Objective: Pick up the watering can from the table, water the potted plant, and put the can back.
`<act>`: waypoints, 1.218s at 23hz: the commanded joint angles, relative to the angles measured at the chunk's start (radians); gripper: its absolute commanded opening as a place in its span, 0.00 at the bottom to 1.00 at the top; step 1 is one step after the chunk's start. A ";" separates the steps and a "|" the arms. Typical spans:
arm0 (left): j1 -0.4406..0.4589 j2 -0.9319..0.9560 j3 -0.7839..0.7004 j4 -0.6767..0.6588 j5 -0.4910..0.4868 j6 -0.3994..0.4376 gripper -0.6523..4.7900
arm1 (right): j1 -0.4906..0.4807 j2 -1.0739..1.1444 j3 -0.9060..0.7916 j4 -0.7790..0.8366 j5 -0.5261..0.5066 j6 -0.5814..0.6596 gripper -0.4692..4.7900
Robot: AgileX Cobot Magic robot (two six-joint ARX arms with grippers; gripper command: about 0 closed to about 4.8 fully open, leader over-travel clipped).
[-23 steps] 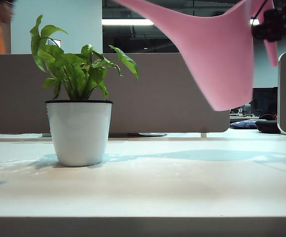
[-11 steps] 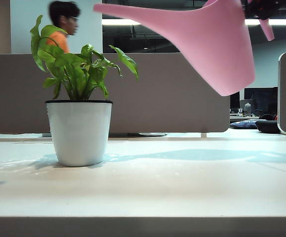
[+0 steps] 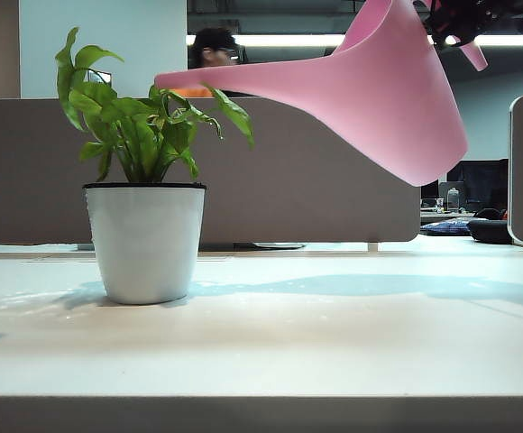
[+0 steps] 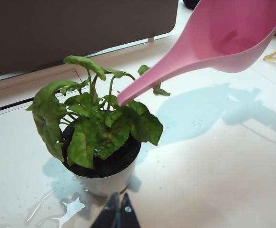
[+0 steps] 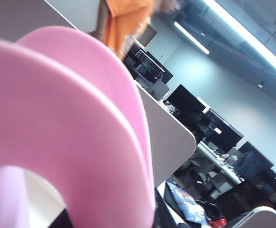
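Since a second ago your watering can (image 3: 383,104) tips lower, spout over the plant (image 3: 140,126) | right gripper (image 3: 460,16) grasping its handle | left gripper (image 4: 116,216) pinched closed high above the table.

smooth pink plastic watering can (image 3: 388,99) with a soft sheen; glossy white pot of the potted plant (image 3: 144,242), leaves waxy green; matt off-white table (image 3: 334,343), wet and shiny beside the pot
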State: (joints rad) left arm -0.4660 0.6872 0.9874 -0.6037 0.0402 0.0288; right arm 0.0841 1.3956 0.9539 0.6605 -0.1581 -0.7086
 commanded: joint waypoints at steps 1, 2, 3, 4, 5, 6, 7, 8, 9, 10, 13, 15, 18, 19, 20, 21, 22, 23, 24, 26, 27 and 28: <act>-0.002 -0.003 0.007 0.006 -0.002 0.001 0.11 | 0.002 -0.018 0.011 0.074 0.011 -0.030 0.31; -0.002 -0.003 0.007 0.006 -0.002 0.001 0.11 | 0.002 -0.021 0.011 0.074 0.019 -0.033 0.31; -0.002 -0.003 0.007 0.006 -0.002 0.001 0.11 | 0.002 -0.024 0.011 0.080 0.036 -0.043 0.31; -0.002 -0.003 0.007 0.006 -0.002 0.001 0.11 | 0.002 -0.026 0.012 0.080 0.036 -0.056 0.31; -0.002 -0.003 0.007 0.006 -0.002 0.001 0.11 | 0.002 -0.028 0.012 0.080 0.037 -0.056 0.31; -0.002 -0.003 0.007 0.006 -0.002 0.001 0.11 | 0.002 -0.028 0.013 0.082 0.037 -0.056 0.31; -0.002 -0.003 0.007 0.006 -0.002 0.001 0.11 | 0.002 -0.028 0.016 0.082 0.037 -0.056 0.31; -0.002 -0.003 0.007 0.006 -0.002 0.001 0.11 | 0.002 -0.028 0.020 0.080 0.037 -0.056 0.31; -0.002 -0.003 0.007 0.006 -0.002 0.001 0.11 | 0.002 -0.028 0.024 0.081 0.037 -0.060 0.31; -0.002 -0.003 0.007 0.006 -0.002 0.001 0.11 | 0.002 -0.028 0.027 0.085 0.037 -0.069 0.31; -0.002 -0.003 0.007 0.006 0.001 0.001 0.11 | 0.002 -0.028 0.050 0.080 0.037 -0.089 0.31; -0.002 -0.003 0.007 0.006 0.002 0.001 0.11 | 0.002 -0.028 0.069 0.075 0.035 -0.134 0.31; -0.002 -0.003 0.007 0.006 0.002 0.001 0.11 | 0.002 -0.028 0.077 0.076 0.036 -0.134 0.31; -0.002 -0.005 0.007 0.005 0.002 0.001 0.11 | 0.002 -0.028 0.080 0.076 0.036 -0.134 0.31; -0.002 -0.006 0.007 0.005 0.002 0.001 0.11 | 0.002 -0.028 0.082 0.076 0.034 -0.134 0.31; -0.002 -0.007 0.007 0.005 0.002 0.001 0.11 | 0.002 -0.028 0.083 0.076 0.028 -0.134 0.31; -0.002 -0.008 0.007 0.005 0.002 0.001 0.11 | 0.002 -0.028 0.085 0.076 0.024 -0.134 0.31; -0.002 -0.009 0.007 0.005 0.002 0.001 0.11 | 0.002 -0.028 0.086 0.077 0.021 -0.135 0.31; -0.002 -0.011 0.007 0.002 0.002 0.001 0.11 | 0.002 -0.028 0.086 0.077 0.021 -0.137 0.31; -0.002 -0.013 0.007 -0.008 0.002 0.001 0.11 | 0.002 -0.028 0.086 0.076 -0.006 -0.138 0.31; -0.002 -0.013 0.007 -0.011 0.002 0.001 0.11 | 0.002 -0.028 0.086 0.076 -0.006 -0.142 0.31; -0.002 -0.013 0.007 -0.021 0.002 0.001 0.11 | 0.003 -0.028 0.086 0.075 -0.005 -0.170 0.31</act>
State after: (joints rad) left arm -0.4667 0.6765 0.9874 -0.6189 0.0406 0.0288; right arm 0.0845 1.3808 1.0256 0.6724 -0.1635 -0.8585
